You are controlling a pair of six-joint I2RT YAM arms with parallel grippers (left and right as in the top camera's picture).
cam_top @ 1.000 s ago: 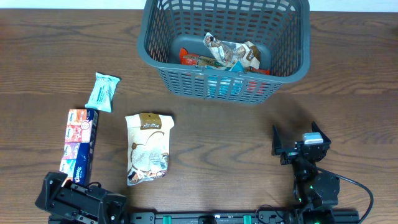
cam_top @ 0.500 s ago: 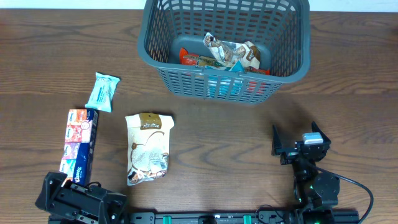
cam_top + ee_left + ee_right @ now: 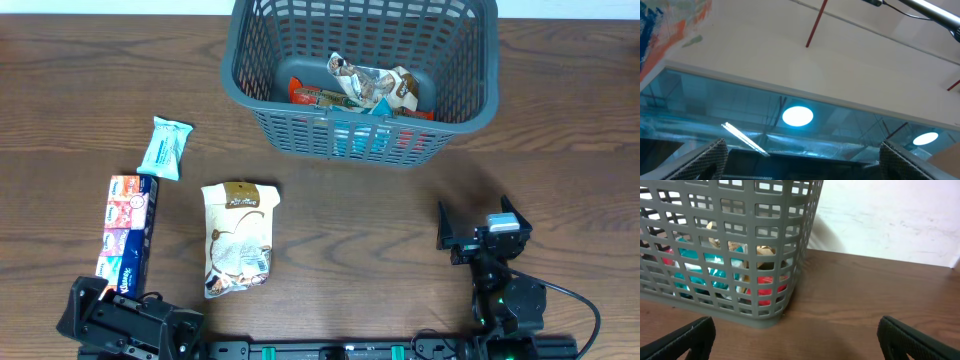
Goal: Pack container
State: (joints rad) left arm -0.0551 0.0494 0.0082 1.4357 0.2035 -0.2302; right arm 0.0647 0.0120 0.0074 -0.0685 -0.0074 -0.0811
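Note:
The dark grey slotted container stands at the back centre with several snack packs inside; it also fills the left of the right wrist view. On the table lie a cream pouch, a pale teal packet and a multicoloured tissue pack. My right gripper is open and empty, in front of the container's right end, fingers wide apart. My left gripper sits at the front left edge, open and empty, its fingertips pointing up at the ceiling.
The tissue pack lies just beyond the left gripper. Bare wood lies between the pouch and the right gripper. A white wall stands behind the table in the right wrist view.

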